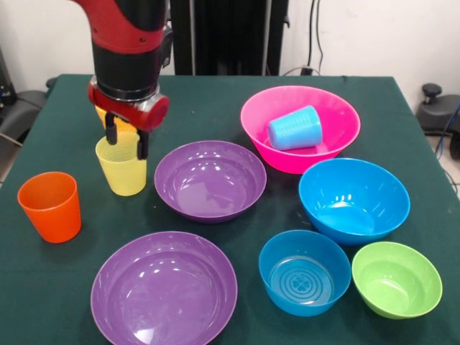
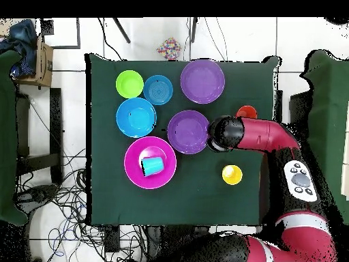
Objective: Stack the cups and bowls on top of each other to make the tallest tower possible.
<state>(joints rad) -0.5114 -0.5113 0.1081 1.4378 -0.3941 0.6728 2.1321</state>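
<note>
My gripper (image 1: 126, 139) is open, its two black fingers (image 1: 142, 144) apart just above the rim of the upright pale yellow ribbed cup (image 1: 122, 170). An amber-yellow cup (image 1: 105, 116) peeks out behind the gripper and shows alone in the overhead view (image 2: 232, 175). The orange cup (image 1: 50, 205) stands at the left. The light blue cup (image 1: 295, 128) lies on its side in the big pink bowl (image 1: 338, 108). Two purple bowls (image 1: 210, 180) (image 1: 164, 289), the big blue bowl (image 1: 354, 200), the small blue bowl (image 1: 304, 273) and the green bowl (image 1: 397, 279) sit apart, all upright. I see only one amber-yellow cup.
In the overhead view the arm (image 2: 255, 135) covers the pale yellow cup and part of the orange cup (image 2: 247, 110). The dark green table (image 2: 102, 198) has cables and chairs around its edges.
</note>
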